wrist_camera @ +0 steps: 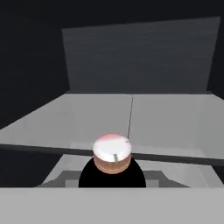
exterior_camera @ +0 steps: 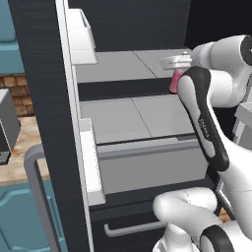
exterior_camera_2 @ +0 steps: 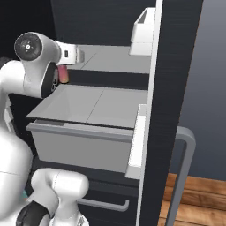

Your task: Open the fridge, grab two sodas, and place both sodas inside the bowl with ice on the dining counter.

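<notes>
The fridge (exterior_camera: 44,98) stands open, and the red soda can (wrist_camera: 112,154) sits at six o'clock in the hand view, the fingers clamped around it. It looks light, rigid and slick, best gripped mid-body, not by the rim.

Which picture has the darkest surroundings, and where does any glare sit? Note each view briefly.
Hand view: darkest, the fridge interior near black round the grey shelves, with a bright glare spot on the soda top. Left base view: evenly lit, the soda sharp but half hidden by the arm. Right base view: flat light, no glare, soft shadow under the upper shelf.
</notes>
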You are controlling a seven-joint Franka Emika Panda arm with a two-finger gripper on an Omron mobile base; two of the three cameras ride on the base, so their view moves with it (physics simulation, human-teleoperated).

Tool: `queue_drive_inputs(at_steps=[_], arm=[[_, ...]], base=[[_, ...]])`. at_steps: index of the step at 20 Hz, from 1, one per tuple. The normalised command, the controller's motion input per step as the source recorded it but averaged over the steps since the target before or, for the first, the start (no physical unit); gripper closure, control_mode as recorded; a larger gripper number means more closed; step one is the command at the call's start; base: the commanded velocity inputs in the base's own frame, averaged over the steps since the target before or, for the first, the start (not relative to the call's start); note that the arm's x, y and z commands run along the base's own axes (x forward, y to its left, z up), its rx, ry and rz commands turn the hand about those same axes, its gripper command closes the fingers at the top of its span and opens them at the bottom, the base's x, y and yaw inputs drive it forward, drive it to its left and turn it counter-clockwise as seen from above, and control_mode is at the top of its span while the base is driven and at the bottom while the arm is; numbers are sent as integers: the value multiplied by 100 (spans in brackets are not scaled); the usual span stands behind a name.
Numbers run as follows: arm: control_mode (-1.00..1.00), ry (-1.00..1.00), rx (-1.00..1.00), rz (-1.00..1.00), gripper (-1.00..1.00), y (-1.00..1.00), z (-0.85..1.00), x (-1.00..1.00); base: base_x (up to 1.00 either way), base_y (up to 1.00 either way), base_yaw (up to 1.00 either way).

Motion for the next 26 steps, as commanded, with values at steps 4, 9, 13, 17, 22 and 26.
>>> queue_drive_inputs(at_steps=[4, 9, 13, 17, 22, 26], arm=[[-100, -5, 2, 0, 100, -18, 2, -100], [-100, -2, 0, 0, 100, -2, 0, -100], [100, 0, 0, 0, 100, 0, 0, -50], [100, 0, 0, 0, 100, 0, 0, 0], [100, 0, 0, 0, 100, 0, 0, 0], [100, 0, 0, 0, 100, 0, 0, 0]], base=[[0, 0, 0], [0, 0, 0], [-50, 0, 0], [-100, 0, 0], [-100, 0, -3], [-100, 0, -19]])
